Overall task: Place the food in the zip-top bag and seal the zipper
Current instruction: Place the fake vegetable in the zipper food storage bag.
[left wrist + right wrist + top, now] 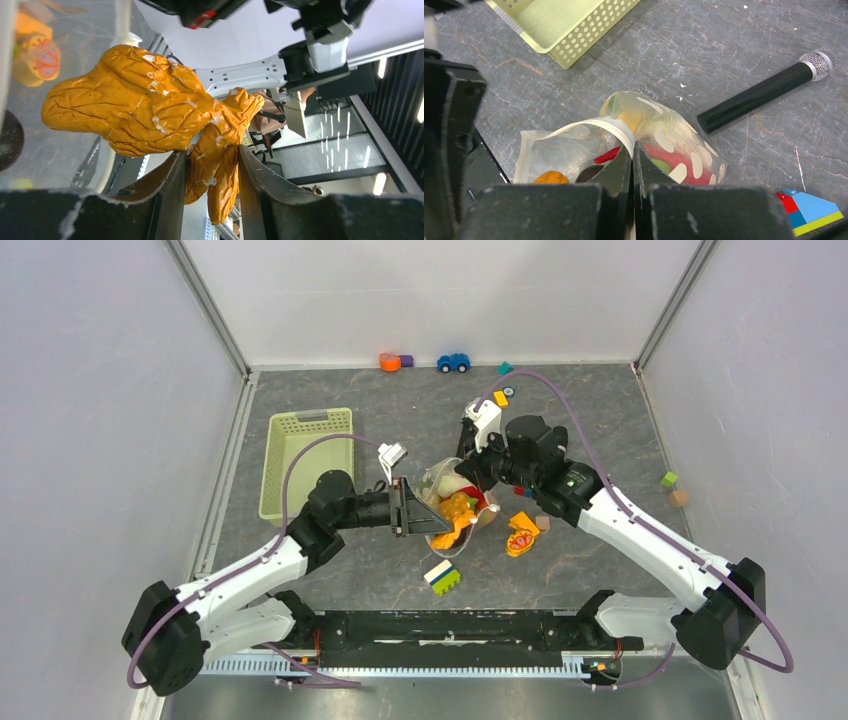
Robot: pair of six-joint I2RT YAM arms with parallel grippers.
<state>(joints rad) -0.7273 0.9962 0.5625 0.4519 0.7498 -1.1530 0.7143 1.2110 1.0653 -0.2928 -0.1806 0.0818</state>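
My left gripper (425,512) is shut on a crinkled orange food piece (150,110), held by its narrow end (215,170) at the mouth of the zip-top bag (448,483). The same piece shows in the top view (457,512). My right gripper (632,147) is shut on the whitish zipper strip (620,128) and holds the bag's mouth up and open. In the right wrist view the clear dotted bag (674,145) holds a red chili (606,155), a dark purple piece (586,172), a green piece (664,165) and red and yellow pieces.
The pale green basket (305,455) lies to the left of the bag. An orange-and-red lumpy toy (522,535) and building blocks (442,578) lie near the bag on the front right. A black microphone (764,92) lies beyond the bag. A blue toy car (453,362) stands at the back wall.
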